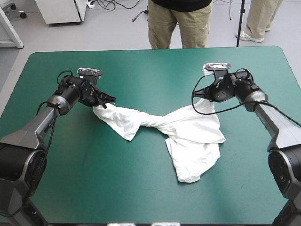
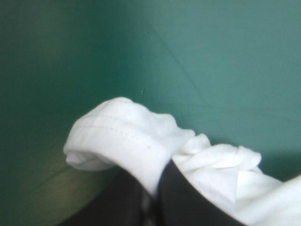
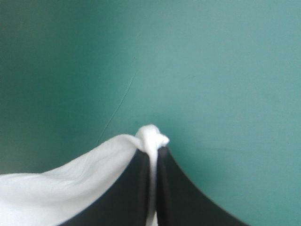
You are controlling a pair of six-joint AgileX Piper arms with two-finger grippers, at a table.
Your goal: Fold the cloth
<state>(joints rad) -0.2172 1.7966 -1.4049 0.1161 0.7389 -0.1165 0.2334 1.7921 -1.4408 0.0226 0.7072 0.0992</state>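
Twist risk: with your left gripper (image 1: 106, 101) at nine o'clock and right gripper (image 1: 202, 96) at three both pinched tight on the T-shirt (image 1: 193, 136), pulling apart could lock its middle twist.

Prob. robotics lab: left arm (image 1: 44, 120) & right arm (image 1: 277, 120) at teal-green desk (image 1: 150, 70); loose floor cables (image 1: 109, 4), white cabinet (image 1: 59, 12).

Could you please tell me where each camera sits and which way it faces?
High view: above and behind the robot, facing forward and down onto the table; both arms show, left end effector and right end effector each shut on the T-shirt.
Left wrist view: above the left wrist, looking along its end effector at bunched T-shirt.
Right wrist view: above the right wrist, looking along its end effector, pinching a T-shirt edge.
Shared: all show the T-shirt.
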